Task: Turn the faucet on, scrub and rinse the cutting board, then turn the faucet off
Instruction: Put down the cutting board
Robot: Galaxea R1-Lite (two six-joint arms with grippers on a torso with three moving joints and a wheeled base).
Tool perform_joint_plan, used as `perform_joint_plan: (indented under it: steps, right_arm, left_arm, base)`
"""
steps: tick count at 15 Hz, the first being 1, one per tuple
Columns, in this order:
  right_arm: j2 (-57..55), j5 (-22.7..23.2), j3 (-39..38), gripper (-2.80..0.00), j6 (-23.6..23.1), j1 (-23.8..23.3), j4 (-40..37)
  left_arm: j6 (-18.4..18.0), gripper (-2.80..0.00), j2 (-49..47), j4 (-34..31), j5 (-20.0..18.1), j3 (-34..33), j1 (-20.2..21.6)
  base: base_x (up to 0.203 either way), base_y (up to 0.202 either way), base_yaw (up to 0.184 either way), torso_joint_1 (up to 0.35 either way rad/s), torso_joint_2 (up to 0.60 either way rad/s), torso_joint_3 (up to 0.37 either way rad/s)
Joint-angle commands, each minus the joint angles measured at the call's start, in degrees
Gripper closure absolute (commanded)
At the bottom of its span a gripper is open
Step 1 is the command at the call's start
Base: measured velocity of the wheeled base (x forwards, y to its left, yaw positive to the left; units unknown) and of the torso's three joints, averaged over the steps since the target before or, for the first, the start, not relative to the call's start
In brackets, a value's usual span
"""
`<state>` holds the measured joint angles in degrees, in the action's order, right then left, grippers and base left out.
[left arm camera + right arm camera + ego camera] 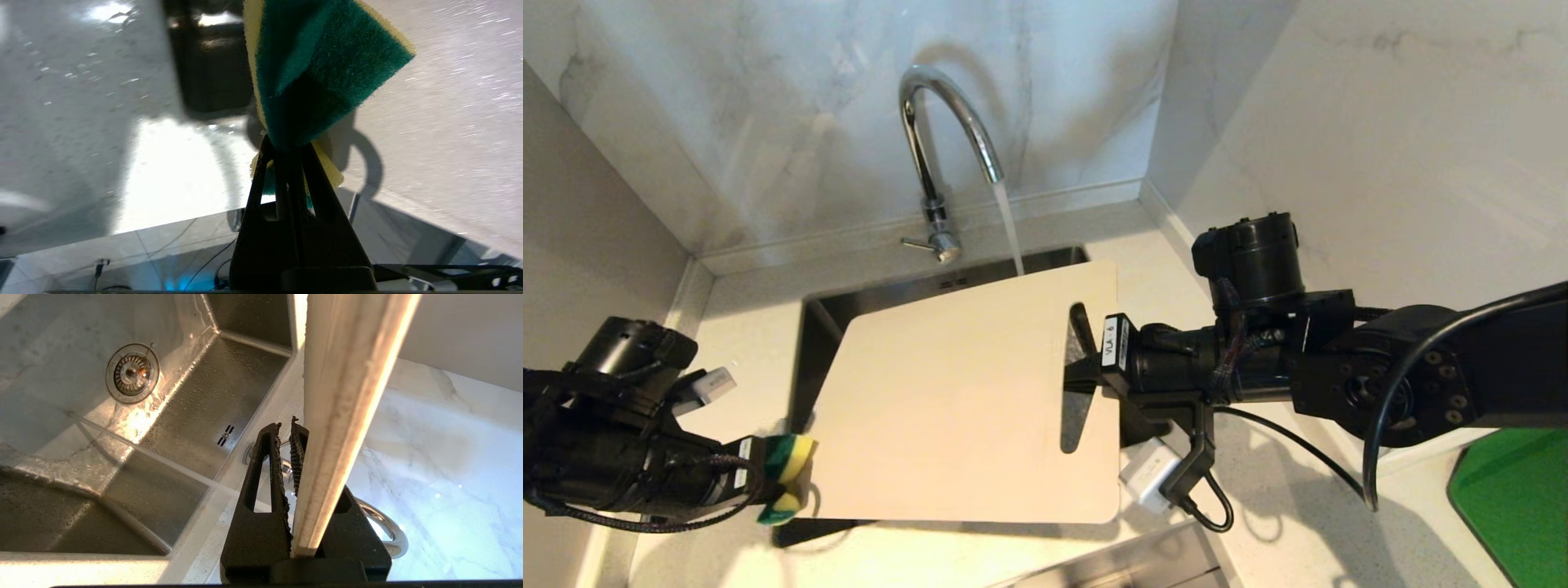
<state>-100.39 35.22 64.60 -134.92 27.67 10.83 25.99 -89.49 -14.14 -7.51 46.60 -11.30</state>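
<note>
A steel sink (821,327) is sitting in a pale stone counter (1307,490) in a marble-walled corner, and it is holding nothing but running water; the right wrist view is showing its wet floor and a round drain strainer (132,373). Above it, the cutting board (968,392), a large cream rectangle, is hanging nearly flat over the basin, likely so that runoff drains into the sink rather than onto the counter. The chrome faucet (931,139) is running, its stream (1011,233) falling just past the board's far edge.

The right gripper (1082,367) is reaching in from the right and holding the board at its slot-handle end, its jaws nearly closed and clamping the thin edge between them, which is keeping the board steady for scrubbing. The left gripper (768,474) is moving at the board's near left corner, jaws fully closed and pinching a green-and-yellow sponge (788,469), folded in the grip. The sponge appears just beside the board; whether it is touching cannot be told.
</note>
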Motion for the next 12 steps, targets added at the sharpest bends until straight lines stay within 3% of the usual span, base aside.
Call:
perform_joint_plan:
  steps: [1,7,9,12]
  right_arm:
    - [0.1,0.1,-0.1,0.00,-0.8,0.0,0.1]
    - [0.8,0.1,-1.1,0.00,-0.9,0.0,0.1]
    - [0.8,0.0,-1.3,0.00,-0.9,0.1,0.1]
    - [1.6,0.0,-3.1,0.00,-0.9,0.1,0.1]
  left_arm:
    - [-1.7,0.00,1.6,0.7,-1.5,-2.7,3.1]
    - [-3.9,0.00,4.7,0.7,-3.2,-0.6,6.1]
    - [-3.8,0.00,5.8,-0.5,-3.4,3.9,6.1]
    - [-2.8,0.00,6.9,-7.3,-4.7,14.9,6.1]
  base:
    - [0.000,0.000,0.000,0.000,0.00,0.000]
    - [0.000,0.000,0.000,0.000,0.00,0.000]
    - [0.000,0.000,0.000,0.000,0.00,0.000]
    - [0.000,0.000,0.000,0.000,0.00,0.000]
